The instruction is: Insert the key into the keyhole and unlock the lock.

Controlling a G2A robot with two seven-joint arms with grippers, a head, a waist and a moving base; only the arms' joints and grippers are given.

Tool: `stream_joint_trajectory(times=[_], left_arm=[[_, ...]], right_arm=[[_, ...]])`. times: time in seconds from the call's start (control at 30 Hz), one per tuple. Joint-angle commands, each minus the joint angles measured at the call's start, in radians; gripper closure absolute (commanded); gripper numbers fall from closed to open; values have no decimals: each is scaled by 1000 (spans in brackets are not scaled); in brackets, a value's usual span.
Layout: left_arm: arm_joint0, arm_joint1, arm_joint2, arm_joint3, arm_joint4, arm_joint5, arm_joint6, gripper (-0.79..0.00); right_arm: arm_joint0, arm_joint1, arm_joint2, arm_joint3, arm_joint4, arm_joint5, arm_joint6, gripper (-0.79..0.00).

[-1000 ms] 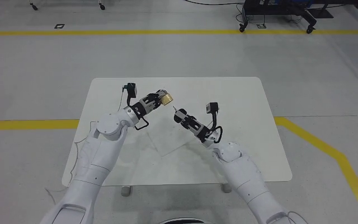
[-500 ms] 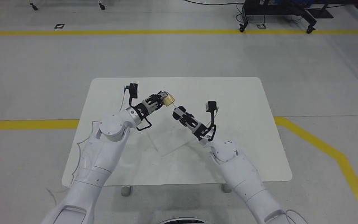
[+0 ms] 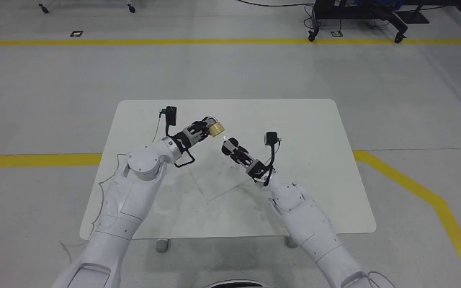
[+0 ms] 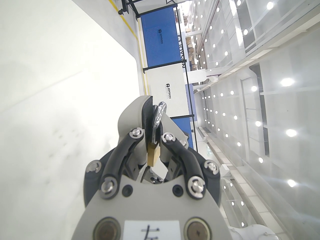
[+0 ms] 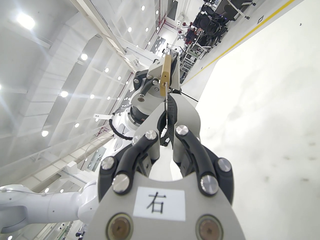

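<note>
Observed change: over the last second the right end effector (image 3: 228,146) has moved slightly toward the lock (image 3: 215,128), and a small gap between the two is still visible in the top view. In the right wrist view the key (image 5: 166,102), seen edge-on, runs from between the fingers straight up to the keyhole (image 5: 163,85) on the end face of the brass body, with its tip at the opening. Whether the blade has entered or only rests against the face cannot be determined. The right end effector is pinched on the key's head. The left end effector (image 3: 204,130) is pressed together on the lock, gripping it around the shackle end, with the keyhole face turned toward the other arm. Both items are held in the air above the middle of the white worktop (image 3: 310,144); neither rests on it. The left arm and the lock sit almost exactly where they were a second ago, but they too have moved slightly toward the key. Assessment: alignment appears complete or nearly so. Full insertion and the turn that releases the shackle are judged to remain outstanding, as the shackle looks seated.
</note>
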Motion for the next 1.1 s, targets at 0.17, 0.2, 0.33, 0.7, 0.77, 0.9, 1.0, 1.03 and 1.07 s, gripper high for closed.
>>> stream_joint_trajectory(times=[0.17,0.2,0.33,0.7,0.77,0.9,1.0,1.03,1.07], left_arm=[[-3,3,10,-1,30,2,-22,0],[-3,3,11,-1,31,1,-23,0],[-4,3,12,-1,31,-1,-29,0],[-9,6,14,7,33,-19,-54,0],[-11,8,16,8,44,-29,-68,0],[-14,11,18,13,60,-48,-96,0],[-17,13,20,16,65,-61,-115,0],[-19,14,22,17,72,-65,-124,0],[-20,15,22,18,75,-70,-132,0]], right_arm=[[1,4,-5,-10,-7,16,30,0],[2,4,-6,-9,-6,20,32,0],[6,5,-9,-5,0,34,34,0],[6,10,-12,-7,0,44,51,0],[6,12,-12,-8,4,44,68,0],[7,17,-8,-11,17,42,105,0],[6,20,-4,-14,18,41,115,0],[5,21,-3,-15,16,42,116,0],[4,22,-3,-16,14,41,120,0]])
